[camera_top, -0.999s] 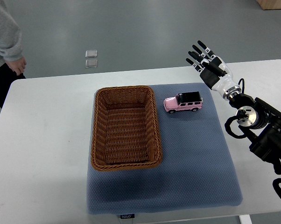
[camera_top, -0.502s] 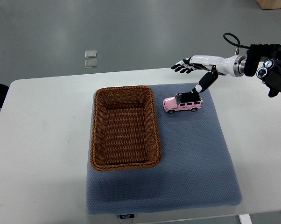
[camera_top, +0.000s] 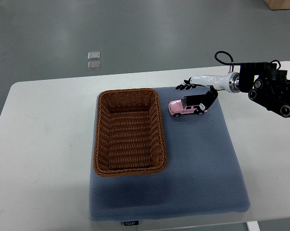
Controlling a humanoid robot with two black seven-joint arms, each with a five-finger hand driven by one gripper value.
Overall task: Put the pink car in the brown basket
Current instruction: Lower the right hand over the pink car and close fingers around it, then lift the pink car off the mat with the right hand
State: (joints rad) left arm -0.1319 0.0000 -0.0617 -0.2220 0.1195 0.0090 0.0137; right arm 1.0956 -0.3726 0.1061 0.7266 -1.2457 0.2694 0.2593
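One hand (camera_top: 195, 91), the right, reaches in over the pink car (camera_top: 188, 106), thumb down at its rear end and fingers (camera_top: 184, 86) stretched out flat beyond it, not yet closed. The car sits on the blue mat (camera_top: 203, 163) beside the brown basket (camera_top: 128, 131) on the worktop (camera_top: 44, 144).

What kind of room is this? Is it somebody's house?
Probably not a house. It looks like a robot test room or lab: a plain white table on a bare grey floor, a blue mat laid out with just a basket and a pink toy car, and a robot's right hand reaching for the car.
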